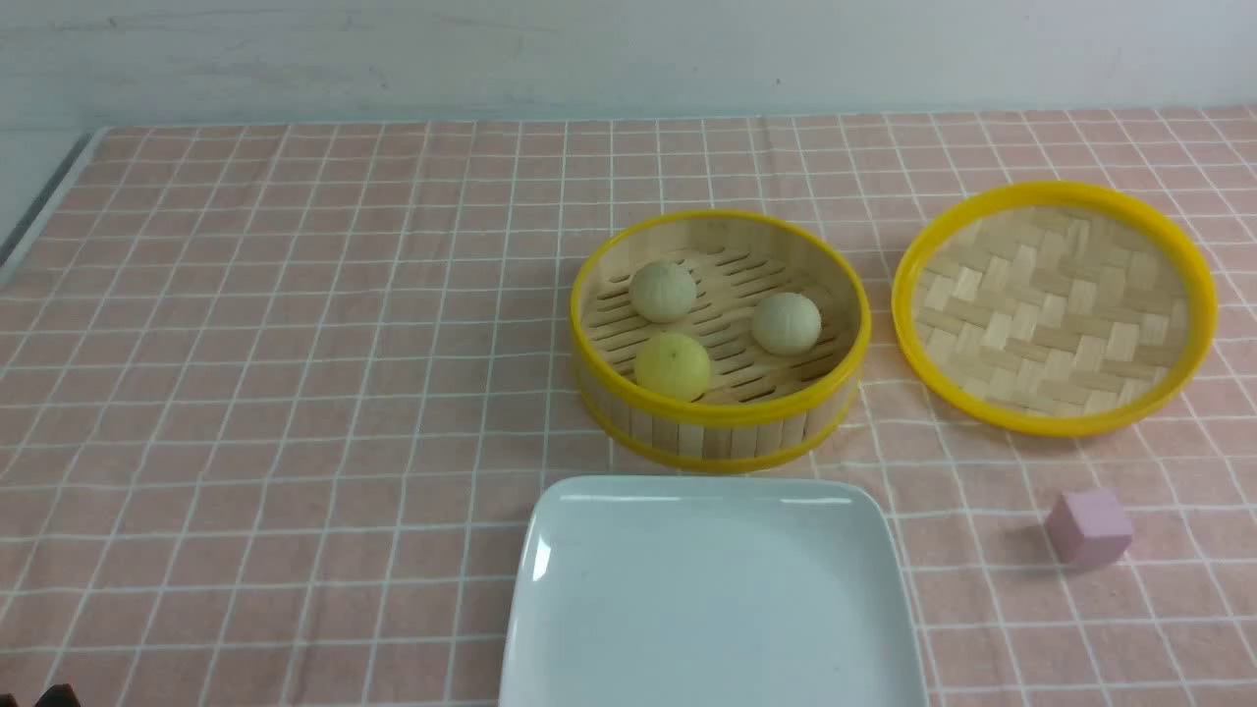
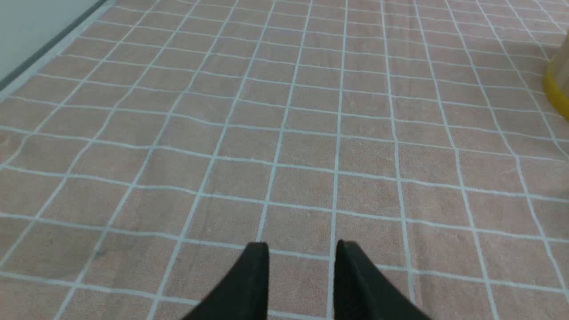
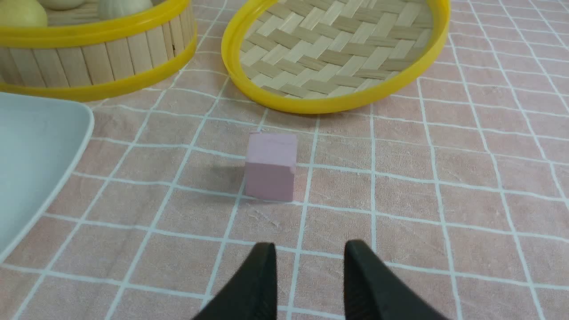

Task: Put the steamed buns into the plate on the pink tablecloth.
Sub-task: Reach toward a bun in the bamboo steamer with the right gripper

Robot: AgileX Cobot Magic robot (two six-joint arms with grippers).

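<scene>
- Pickup not yet begun — 3 steamed buns (image 1: 663, 291) inside open bamboo steamer (image 1: 687, 437), just behind white square plate (image 1: 707, 599).
- Left end effector (image 2: 301, 266), right end effector (image 3: 310, 266) narrowly parted, empty, above pink tablecloth (image 2: 284, 133).
- Next — reach into steamer, pinch 1 bun gently.

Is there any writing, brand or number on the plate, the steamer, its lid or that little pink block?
None readable: the plate, bamboo steamer, woven lid, pink cube, steamed buns and pink tablecloth show only bare surfaces in all three views.
</scene>
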